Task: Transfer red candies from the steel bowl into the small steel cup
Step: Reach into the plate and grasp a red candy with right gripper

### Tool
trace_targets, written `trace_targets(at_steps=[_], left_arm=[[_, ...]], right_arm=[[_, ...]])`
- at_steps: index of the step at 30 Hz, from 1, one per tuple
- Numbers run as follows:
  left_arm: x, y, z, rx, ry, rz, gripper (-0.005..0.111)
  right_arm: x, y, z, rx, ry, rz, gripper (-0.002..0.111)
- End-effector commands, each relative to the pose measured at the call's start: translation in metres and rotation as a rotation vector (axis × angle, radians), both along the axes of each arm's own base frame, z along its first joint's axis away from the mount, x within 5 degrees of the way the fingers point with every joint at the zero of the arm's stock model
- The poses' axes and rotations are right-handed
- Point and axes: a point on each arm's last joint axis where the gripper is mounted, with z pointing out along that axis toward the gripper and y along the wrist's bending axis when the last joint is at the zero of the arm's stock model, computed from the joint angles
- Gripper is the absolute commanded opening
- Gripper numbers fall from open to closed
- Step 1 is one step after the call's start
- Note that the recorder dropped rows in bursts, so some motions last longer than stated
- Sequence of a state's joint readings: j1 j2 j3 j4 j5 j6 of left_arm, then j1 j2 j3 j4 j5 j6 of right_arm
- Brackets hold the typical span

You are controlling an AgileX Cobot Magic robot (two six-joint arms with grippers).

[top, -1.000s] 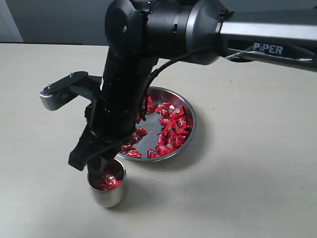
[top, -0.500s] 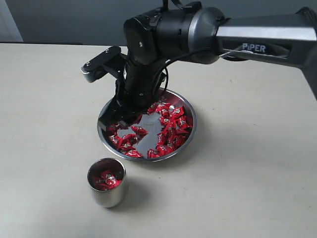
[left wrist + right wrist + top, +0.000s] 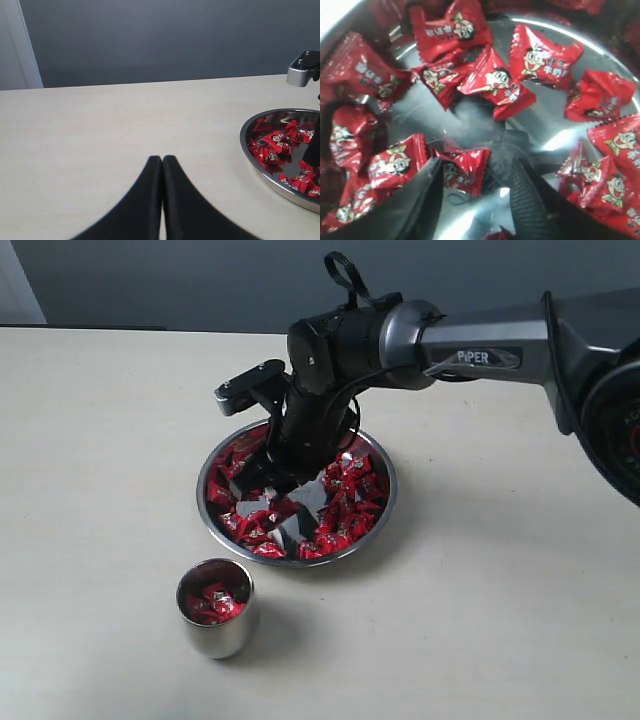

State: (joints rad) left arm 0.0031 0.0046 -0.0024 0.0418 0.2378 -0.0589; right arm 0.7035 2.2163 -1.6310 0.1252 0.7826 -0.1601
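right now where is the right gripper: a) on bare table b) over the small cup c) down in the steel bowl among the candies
c: the right gripper sits open in the steel bowl, a red candy between its jaws, away from the small steel cup.

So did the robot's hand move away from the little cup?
Yes. The right gripper left the small steel cup and now sits over the steel bowl.

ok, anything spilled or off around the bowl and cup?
Nothing stands out. The red candies lie in the steel bowl or the small steel cup, none visible on the table. The cup stands upright; the right gripper is open, down in the bowl.
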Motion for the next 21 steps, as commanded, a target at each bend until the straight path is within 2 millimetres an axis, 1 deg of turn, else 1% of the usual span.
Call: trace_targets(at_steps=[1,9,12,14,17,18,21], left_arm=[[0.0,0.0,0.0,-0.001,-0.008,0.005,0.0],[0.0,0.0,0.0,-0.001,-0.008,0.005,0.0],[0.0,0.0,0.0,-0.001,-0.008,0.005,0.0],[0.0,0.0,0.0,-0.001,-0.008,0.005,0.0],[0.0,0.0,0.0,-0.001,-0.008,0.005,0.0],[0.0,0.0,0.0,-0.001,-0.008,0.005,0.0],[0.0,0.0,0.0,-0.001,-0.008,0.005,0.0]], right_arm=[[0.002,0.002,0.001,0.045,-0.001,-0.009,0.042],[0.002,0.003,-0.018,0.028,0.034,-0.015,0.042],[0.002,0.003,-0.017,0.032,0.03,-0.015,0.041],[0.002,0.003,-0.013,0.039,0.022,-0.015,0.031],[0.003,0.004,-0.003,0.056,-0.001,-0.017,0.005],[0.003,0.004,0.001,0.062,-0.007,-0.018,0.0],[0.001,0.003,0.015,0.076,-0.023,-0.016,0.0]])
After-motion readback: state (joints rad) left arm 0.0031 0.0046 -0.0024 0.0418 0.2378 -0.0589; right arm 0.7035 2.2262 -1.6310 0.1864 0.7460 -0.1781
